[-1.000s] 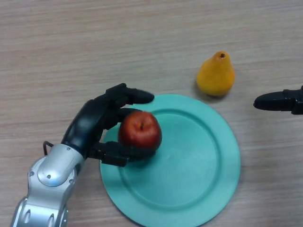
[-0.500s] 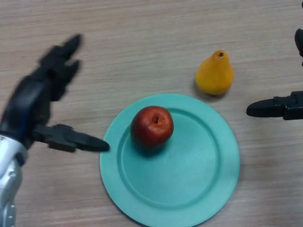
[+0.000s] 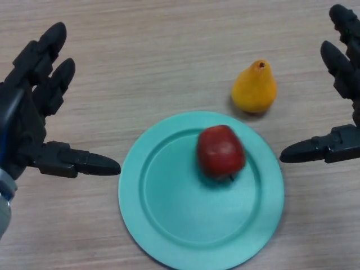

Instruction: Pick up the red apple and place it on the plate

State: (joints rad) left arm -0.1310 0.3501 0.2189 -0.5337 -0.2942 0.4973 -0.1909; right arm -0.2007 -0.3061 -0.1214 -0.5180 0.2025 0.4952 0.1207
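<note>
- The red apple point(image 3: 220, 152) lies on the teal plate point(image 3: 169, 225), right of its middle.
- Left hand point(image 3: 28, 121) spread wide, holding nothing, left of the plate.
- Right hand point(image 3: 340, 84) likewise open, empty.
- Yellow pear point(image 3: 255, 88) on the desk point(image 3: 157, 50) beyond.

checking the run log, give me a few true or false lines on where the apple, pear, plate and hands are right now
1. The red apple lies on the teal plate. True.
2. The left hand is curled round the apple. False: it is open, off the plate to the left, holding nothing.
3. The yellow pear sits on the plate. False: it stands on the table just beyond the rim.
4. The right hand is open at the view's right edge. True.
</note>
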